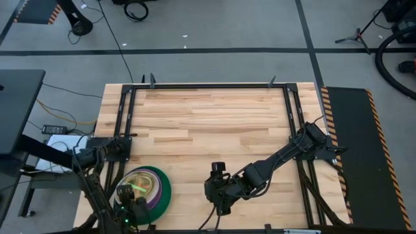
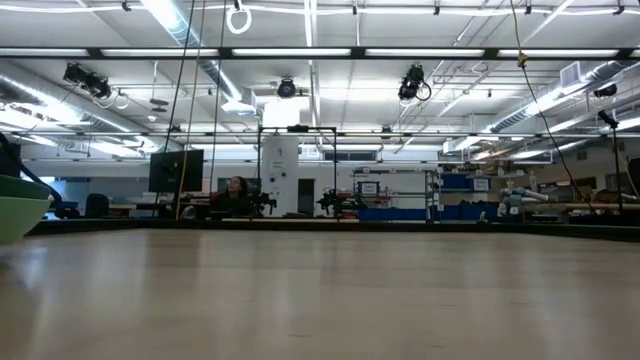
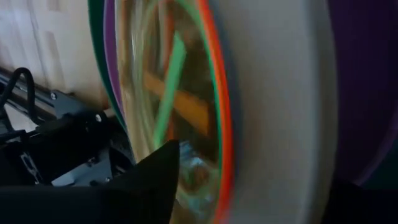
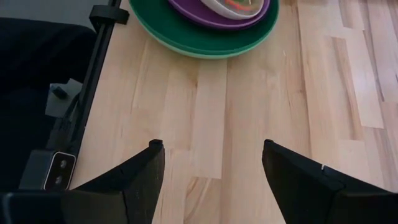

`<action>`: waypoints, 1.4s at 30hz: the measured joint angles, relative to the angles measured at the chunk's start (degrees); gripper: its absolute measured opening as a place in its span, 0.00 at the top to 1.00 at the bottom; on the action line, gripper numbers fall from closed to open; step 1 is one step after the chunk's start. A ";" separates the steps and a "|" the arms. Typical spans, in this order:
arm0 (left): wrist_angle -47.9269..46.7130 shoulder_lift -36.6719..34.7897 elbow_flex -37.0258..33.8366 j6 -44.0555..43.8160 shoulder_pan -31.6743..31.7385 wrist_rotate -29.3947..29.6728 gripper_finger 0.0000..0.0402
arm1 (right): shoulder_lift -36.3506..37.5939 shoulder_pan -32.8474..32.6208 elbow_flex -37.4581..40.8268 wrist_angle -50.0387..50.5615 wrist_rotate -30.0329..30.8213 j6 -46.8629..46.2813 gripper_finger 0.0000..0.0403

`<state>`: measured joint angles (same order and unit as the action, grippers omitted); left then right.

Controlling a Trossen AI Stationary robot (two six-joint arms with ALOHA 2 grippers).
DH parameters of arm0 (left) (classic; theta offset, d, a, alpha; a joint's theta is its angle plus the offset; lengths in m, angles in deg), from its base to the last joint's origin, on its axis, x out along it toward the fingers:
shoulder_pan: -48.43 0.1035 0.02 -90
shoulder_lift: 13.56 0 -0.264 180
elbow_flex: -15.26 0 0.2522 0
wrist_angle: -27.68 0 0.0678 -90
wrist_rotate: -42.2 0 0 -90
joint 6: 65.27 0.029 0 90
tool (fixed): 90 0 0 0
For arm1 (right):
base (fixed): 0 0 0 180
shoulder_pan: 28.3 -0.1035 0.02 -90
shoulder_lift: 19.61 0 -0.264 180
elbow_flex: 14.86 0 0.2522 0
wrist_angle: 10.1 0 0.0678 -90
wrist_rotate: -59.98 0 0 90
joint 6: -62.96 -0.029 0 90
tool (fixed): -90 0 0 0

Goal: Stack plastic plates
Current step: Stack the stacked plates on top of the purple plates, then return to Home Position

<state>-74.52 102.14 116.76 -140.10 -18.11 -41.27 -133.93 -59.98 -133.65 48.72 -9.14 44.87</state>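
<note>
At table's near-left corner, plate stack [image 1: 151, 188] is tilted, round, no long axis; my left gripper [image 1: 130, 207] is hovering beside it, grip unclear; right gripper [image 4: 211, 163] is gaping, empty.

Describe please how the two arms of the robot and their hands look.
Both arms are dark, nearly black, built from jointed segments. The right hand ends in two flat, wedge-shaped black fingers with squared tips. The left hand is equally dark, and a small green light glows on it in the high view. Thin black cables run along the right arm. No coloured markings show on either arm.
</note>
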 joint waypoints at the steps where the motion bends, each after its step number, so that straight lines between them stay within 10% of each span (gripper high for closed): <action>1: 0.01 -0.25 0.00 -0.28 -0.08 0.20 0.48 | 0.00 0.00 0.00 0.02 0.00 0.00 0.32; 20: 17.61 -2.05 0.56 2.29 0.26 1.05 0.44 | 0.00 0.02 0.00 -0.37 0.00 0.00 0.32; 42: 6.78 -2.26 12.22 4.70 0.87 8.70 0.44 | -0.01 -0.11 0.02 -0.38 -0.17 -1.77 0.32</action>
<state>-67.74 99.89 128.98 -135.40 -17.24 -32.57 -133.94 -60.09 -133.63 48.35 -9.31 43.10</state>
